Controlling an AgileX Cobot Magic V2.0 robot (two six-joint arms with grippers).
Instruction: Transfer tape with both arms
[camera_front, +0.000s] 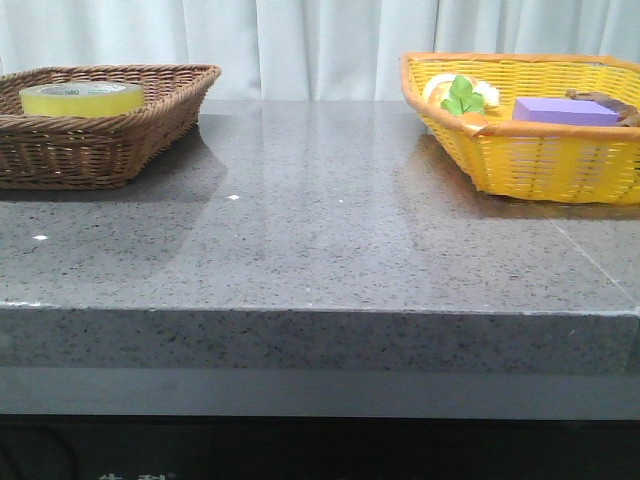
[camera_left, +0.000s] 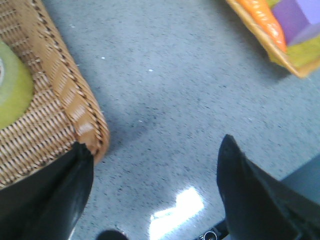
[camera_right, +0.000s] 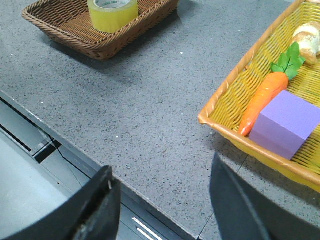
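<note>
Wicker baskets sit at opposite ends of the grey table (camera_front: 320, 240).
Yellow tape (camera_front: 82, 98) lies flat in the brown basket (camera_front: 120, 140) on the left; the yellow basket (camera_front: 540, 160) holds a purple block (camera_front: 565, 110), a carrot (camera_right: 263, 100) and a pale item. Only the wrist views show the arms: the left gripper (camera_left: 155, 185) and right gripper (camera_right: 162, 200) are partly open, empty, touching nothing.

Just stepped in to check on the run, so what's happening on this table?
Nothing is being handled yet. The tape sits in the brown basket on the left, untouched. The yellow basket on the right holds a carrot and a purple block. The left tool and right tool are open and empty.
</note>
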